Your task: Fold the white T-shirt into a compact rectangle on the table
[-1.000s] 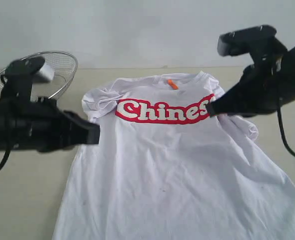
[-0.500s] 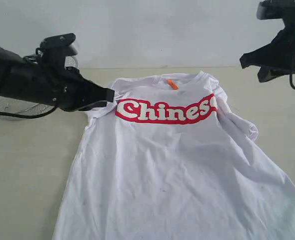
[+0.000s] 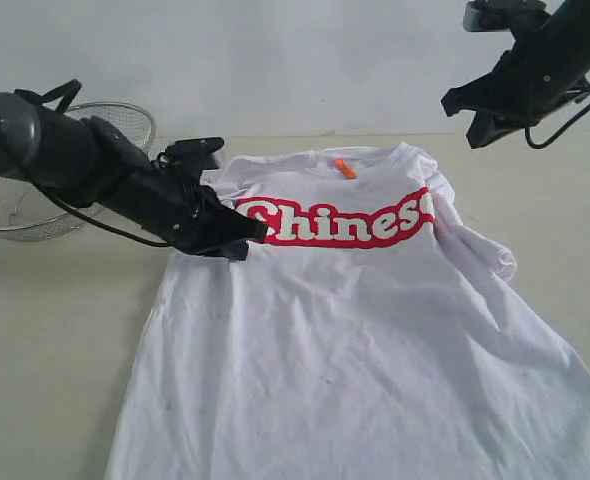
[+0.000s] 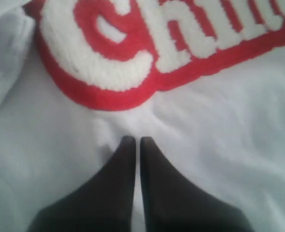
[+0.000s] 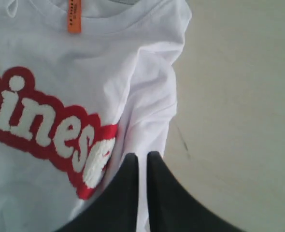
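Left arm point(image 3: 75, 165): matte black, tubular, with a grey rounded joint cap point(image 3: 3, 122) at the far end; thin black cable point(image 3: 100, 225) looped under it. Right arm point(image 3: 535, 75): black, angular housing, black lead point(image 3: 573, 115) trailing. Left gripper point(image 4: 134, 141) and right gripper point(image 5: 142, 154): smooth black fingers tapering to blunt tips

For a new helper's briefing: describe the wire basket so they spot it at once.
Start at the pale beige table with the white T-shirt spread across it. Left of the shirt in the exterior view, near the back wall, sits the wire-mesh basket. It alone is silver, round-rimmed and see-through.
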You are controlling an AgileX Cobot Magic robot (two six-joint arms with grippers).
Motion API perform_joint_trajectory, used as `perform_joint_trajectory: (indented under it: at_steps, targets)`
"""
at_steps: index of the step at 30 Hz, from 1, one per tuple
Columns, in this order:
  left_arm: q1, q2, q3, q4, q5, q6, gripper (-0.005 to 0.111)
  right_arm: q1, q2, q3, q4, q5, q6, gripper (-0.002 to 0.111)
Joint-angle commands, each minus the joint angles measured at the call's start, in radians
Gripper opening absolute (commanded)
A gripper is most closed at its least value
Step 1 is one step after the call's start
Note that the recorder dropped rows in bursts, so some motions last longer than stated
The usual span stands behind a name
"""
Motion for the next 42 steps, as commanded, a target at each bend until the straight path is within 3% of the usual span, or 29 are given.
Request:
perform_joint_trajectory:
  at_steps: [1,5,7,22,39,42]
  targets:
    - [0.043,0.051,-0.050,0.156,0.054,-0.143,0.005,-0.005,0.053,-0.073,0.009,0.034,-0.008,0.013]
    - [0.078,0.079,-0.062,0.162,0.065,-0.173,0.005,0.005,0.097,-0.095,0.009,0.021,-0.006,0.040]
    - [0.087,0.086,-0.062,0.185,0.065,-0.173,0.005,0.010,0.119,-0.095,0.009,-0.001,0.002,0.045]
    - [0.136,0.093,-0.062,0.391,0.122,-0.304,0.005,0.010,0.205,-0.095,0.047,0.010,0.035,0.044]
    - [0.136,0.093,-0.062,0.392,0.127,-0.304,0.005,0.010,0.281,-0.095,0.065,0.059,0.049,0.044]
    - [0.136,0.093,-0.062,0.392,0.127,-0.304,0.005,0.014,0.296,-0.095,0.065,0.063,0.053,0.035]
